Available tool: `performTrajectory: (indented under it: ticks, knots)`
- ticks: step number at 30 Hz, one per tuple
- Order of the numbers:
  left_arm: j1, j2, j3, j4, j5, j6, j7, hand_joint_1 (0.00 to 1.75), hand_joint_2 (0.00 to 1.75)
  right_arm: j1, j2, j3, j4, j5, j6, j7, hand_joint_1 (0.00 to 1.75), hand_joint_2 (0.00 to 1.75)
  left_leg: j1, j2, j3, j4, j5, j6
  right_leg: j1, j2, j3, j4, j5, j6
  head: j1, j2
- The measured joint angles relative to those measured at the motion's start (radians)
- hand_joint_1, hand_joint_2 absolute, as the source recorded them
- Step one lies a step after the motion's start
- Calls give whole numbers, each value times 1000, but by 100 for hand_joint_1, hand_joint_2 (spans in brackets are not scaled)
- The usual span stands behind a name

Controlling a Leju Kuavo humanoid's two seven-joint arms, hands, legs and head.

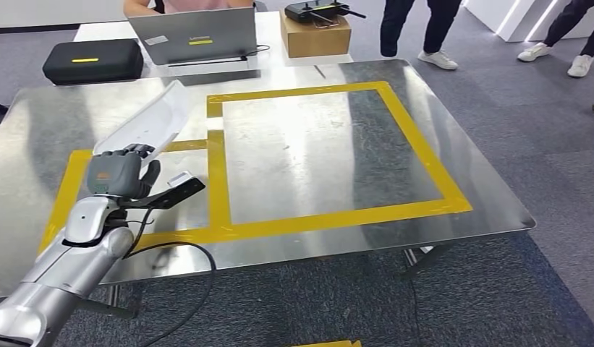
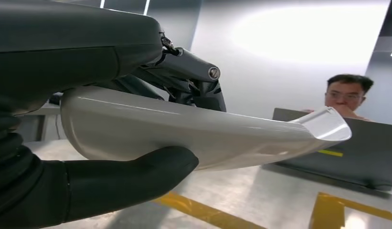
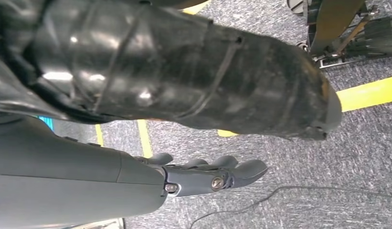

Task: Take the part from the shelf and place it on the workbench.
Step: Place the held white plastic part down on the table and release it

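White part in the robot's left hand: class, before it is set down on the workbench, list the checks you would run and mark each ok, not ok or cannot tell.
1. Left hand holds the white part: ok.
2. Part over the workbench: ok.
3. Steel inside the yellow tape square bare: ok.
4. Part's height above the surface: cannot tell.
5. Right hand hanging over the carpet, holding nothing: ok.
6. Person behind the laptop off the steel top: ok.

We see a silver, segmented left arm [image 1: 62,264] ending in a grey left hand [image 1: 120,172] with darker fingers. A black cable [image 1: 179,249] loops below its wrist. The right hand [image 3: 203,174] shows round silver screws on dark finger links.
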Motion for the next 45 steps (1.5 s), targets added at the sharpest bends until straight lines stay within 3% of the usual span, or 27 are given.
performTrajectory:
  ticks: [5, 12, 23, 39, 40, 43, 44, 45]
  knots:
    - [68, 30, 0, -81, 51, -26, -49, 175, 175, 3, 0, -12, 0, 5, -3, 3, 0, 0, 0, 0, 0, 0, 0, 0, 0, 0, 0, 0, -1, 1, 0, 0]
    - [112, 54, 0, -150, 65, -63, -55, 175, 175, 3, 0, -27, 0, 8, -3, 4, 0, 0, 0, 0, 0, 0, 0, 0, 0, 0, 0, 0, -1, 1, 0, 0]
    - [153, 79, 0, -186, 32, -140, 8, 175, 175, 4, 5, -58, 0, 13, -4, 5, 0, 0, 0, 0, 0, 0, 0, 0, 0, -1, 0, 0, -1, 1, 0, 0]
    - [160, 82, 0, -186, -10, -230, 61, 175, 175, 5, 9, -86, 0, 27, -5, 5, 0, 0, 0, 0, 0, 0, 0, 0, 0, -1, 0, 0, -1, 1, 0, 0]
    - [160, 82, 0, -186, -10, -232, 61, 154, 175, 5, 9, -87, 0, 28, -5, 5, 0, 0, 0, 0, 0, 0, 0, 0, 0, -1, 0, 0, -1, 1, 0, 0]
    - [159, 82, -1, -186, -9, -243, 63, 24, 175, 5, 10, -93, 0, 29, -5, 5, 0, 0, 0, 0, 0, 0, 0, 0, 0, -1, -1, 0, -1, 1, 0, 0]
    - [159, 81, -1, -185, -8, -246, 64, 0, 175, 5, 10, -96, 0, 31, -5, 5, 0, 0, 0, 0, 0, 0, 0, 0, 0, -1, -1, 0, -1, 1, 0, 0]
    - [158, 81, -1, -185, -5, -250, 66, 0, 175, 5, 10, -97, 0, 33, -5, 5, 0, 0, 0, 0, 0, 0, 0, 0, 0, -1, -1, 0, -1, 1, 0, 0]
